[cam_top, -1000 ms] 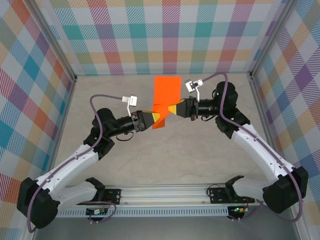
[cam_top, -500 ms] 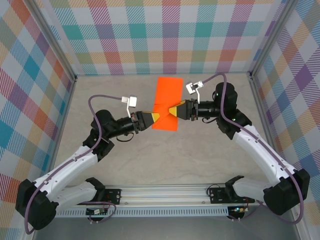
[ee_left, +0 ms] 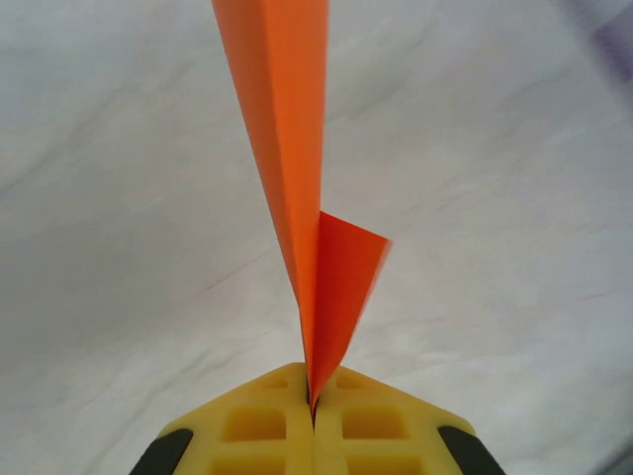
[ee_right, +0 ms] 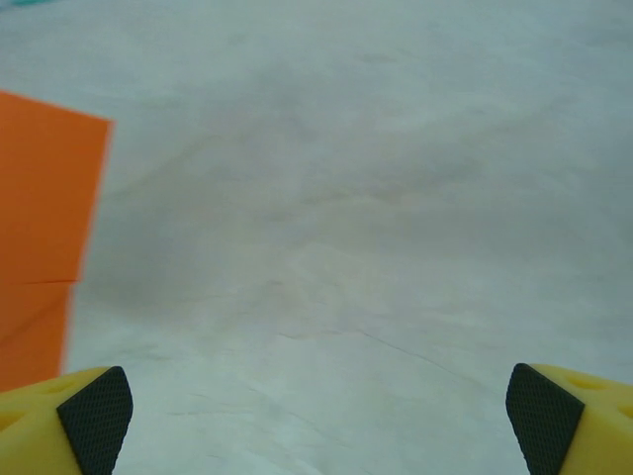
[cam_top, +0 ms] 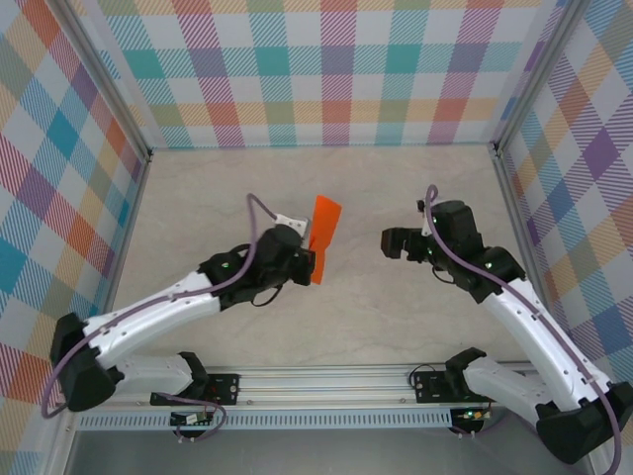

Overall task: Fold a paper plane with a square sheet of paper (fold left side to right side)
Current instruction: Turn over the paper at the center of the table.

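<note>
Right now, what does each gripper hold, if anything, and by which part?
The left gripper pinches the orange paper by its lower end; the right gripper is open, holding nothing.

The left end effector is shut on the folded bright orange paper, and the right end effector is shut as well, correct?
No. The left end effector is shut on the folded bright orange paper, but the right end effector is open: the right wrist view shows its jaws wide apart.

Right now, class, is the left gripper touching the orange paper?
Touching. The left wrist view shows the left gripper shut, with the folded orange paper pinched in the seam between its closed yellow jaws.
</note>
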`<state>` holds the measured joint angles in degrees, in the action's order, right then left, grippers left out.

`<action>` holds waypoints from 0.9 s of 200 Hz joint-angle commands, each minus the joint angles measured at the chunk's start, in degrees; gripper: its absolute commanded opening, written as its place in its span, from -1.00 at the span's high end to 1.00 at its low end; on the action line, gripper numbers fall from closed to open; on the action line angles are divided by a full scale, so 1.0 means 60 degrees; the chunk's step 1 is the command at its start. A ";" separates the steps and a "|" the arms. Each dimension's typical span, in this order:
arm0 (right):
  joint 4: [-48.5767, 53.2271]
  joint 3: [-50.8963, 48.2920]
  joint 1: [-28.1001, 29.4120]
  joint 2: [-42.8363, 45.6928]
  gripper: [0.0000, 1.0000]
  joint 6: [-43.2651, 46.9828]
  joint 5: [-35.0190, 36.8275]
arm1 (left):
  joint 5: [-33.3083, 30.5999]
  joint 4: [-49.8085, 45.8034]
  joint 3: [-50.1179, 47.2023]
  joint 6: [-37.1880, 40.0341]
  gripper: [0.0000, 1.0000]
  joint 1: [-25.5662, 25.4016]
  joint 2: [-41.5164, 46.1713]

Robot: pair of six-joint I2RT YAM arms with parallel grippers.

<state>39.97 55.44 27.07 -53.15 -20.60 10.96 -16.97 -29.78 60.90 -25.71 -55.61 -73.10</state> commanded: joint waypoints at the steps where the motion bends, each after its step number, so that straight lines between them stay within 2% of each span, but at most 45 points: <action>1: 0.0693 -0.0528 -0.0022 0.0982 -0.99 -0.0455 0.2506 | -0.4395 -0.3814 0.1191 -0.1249 1.00 -0.0777 -0.1726; 20: 0.0768 -0.0714 -0.0029 0.1684 -1.00 -0.0665 0.2961 | -0.6071 -0.6312 0.2744 -0.3017 1.00 -0.1233 -0.3726; 37: 0.1057 -0.0590 -0.0042 0.2004 -1.00 -0.0683 0.3465 | -0.6487 -0.7665 0.3924 -0.3936 1.00 -0.1361 -0.5327; 97: 0.1752 -0.0350 -0.0044 0.2284 -1.00 -0.0372 0.4104 | -0.4409 -0.7298 0.5670 -0.3796 1.00 -0.1366 -0.8441; 139: 0.1936 -0.0304 -0.0044 0.2535 -1.00 -0.0240 0.4322 | -0.3352 -0.7272 0.6540 -0.2972 1.00 -0.1366 -0.9633; 180: 0.2277 -0.0123 -0.0044 0.2503 -1.00 -0.0192 0.4311 | -0.2621 -0.7266 0.7247 -0.2345 0.74 -0.1278 -1.0280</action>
<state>51.51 52.31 26.98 -38.24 -23.03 35.48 -36.40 -71.66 100.64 -42.94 -63.33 -132.53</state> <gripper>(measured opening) 0.997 0.092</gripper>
